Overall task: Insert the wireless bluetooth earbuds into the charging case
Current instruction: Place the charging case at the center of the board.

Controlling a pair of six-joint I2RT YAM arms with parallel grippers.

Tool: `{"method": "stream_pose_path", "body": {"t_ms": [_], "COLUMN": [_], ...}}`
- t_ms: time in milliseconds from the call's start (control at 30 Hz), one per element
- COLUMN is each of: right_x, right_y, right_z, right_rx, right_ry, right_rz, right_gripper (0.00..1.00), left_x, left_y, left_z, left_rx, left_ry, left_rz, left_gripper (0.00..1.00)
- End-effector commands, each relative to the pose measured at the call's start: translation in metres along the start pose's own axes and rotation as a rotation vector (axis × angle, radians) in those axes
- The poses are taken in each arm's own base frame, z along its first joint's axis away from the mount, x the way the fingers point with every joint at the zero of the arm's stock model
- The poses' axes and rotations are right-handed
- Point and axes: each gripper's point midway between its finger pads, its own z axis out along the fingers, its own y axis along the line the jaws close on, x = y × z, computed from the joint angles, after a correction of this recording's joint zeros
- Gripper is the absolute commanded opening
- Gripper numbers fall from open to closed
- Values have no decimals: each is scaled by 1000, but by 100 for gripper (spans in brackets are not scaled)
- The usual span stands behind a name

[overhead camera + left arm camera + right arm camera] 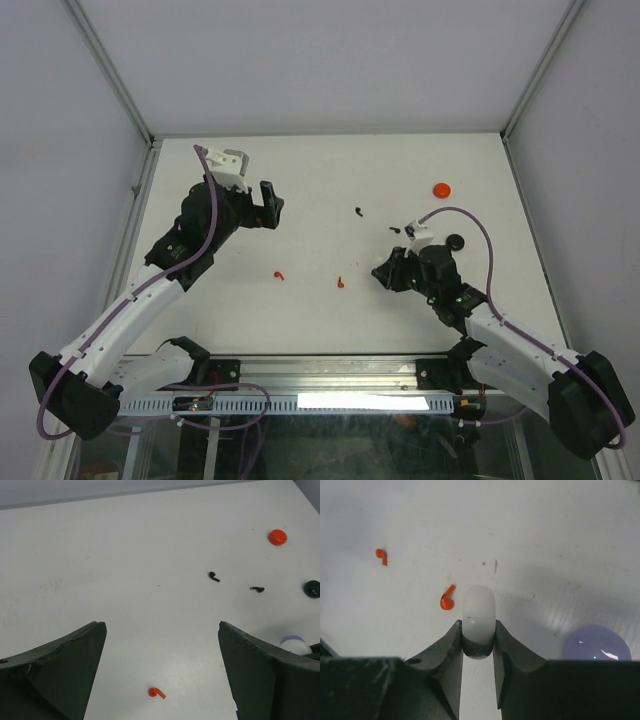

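Left jaws: wide apart, holding nothing.
Right jaws: clamped on white case (pixel 479 617).
Red buds (pixel 447 600): two, loose on worktop (pixel 320 170), one near the case.
Black buds (pixel 214 576): two, loose, near each other.

Four earbuds lie on the surface (pixel 320 170): two red earbuds (pixel 279 274) (pixel 341 283) at lower centre of the top view, and two black earbuds (pixel 358 210) (pixel 395 229) above them, toward the right. There are four round cases, one of each colour: one red case (pixel 441 189), one black case (pixel 455 242), one lilac case (pixel 596 642) and one white case (pixel 479 605).
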Motion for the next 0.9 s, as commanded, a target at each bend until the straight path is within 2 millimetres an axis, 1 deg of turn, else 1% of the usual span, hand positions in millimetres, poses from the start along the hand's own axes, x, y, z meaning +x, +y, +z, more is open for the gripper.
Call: {"method": "stream_pose_path", "body": {"t_ms": [0, 200, 367, 500, 600, 733, 867], "right_x": [-10, 7, 20, 27, 29, 26, 17], "right_y": [-9, -30, -33, -36, -41, -44, -43], "right_z": [9, 17, 25, 29, 30, 29, 23], "right_rx": [85, 183, 190, 207, 235, 263, 278], "right_ry": [-11, 25, 83, 127, 145, 144, 127], "right_rz": [97, 147, 180, 192, 191, 193, 185], "right_gripper": [0, 0, 0, 5, 12, 17, 28], "left_x": [-7, -2, 0, -1, -2, -1, -1], "left_y": [21, 22, 22, 23, 25, 26, 26], "left_z": [-7, -5, -2, -3, -4, -4, -4], "left_rx": [-87, -77, -68, -66, -71, -71, -73], "left_ry": [-56, -45, -35, -38, -40, -40, -40], "left_rz": [35, 43, 41, 38, 37, 37, 37], "left_gripper": [99, 99, 99, 99, 99, 99, 99]}}
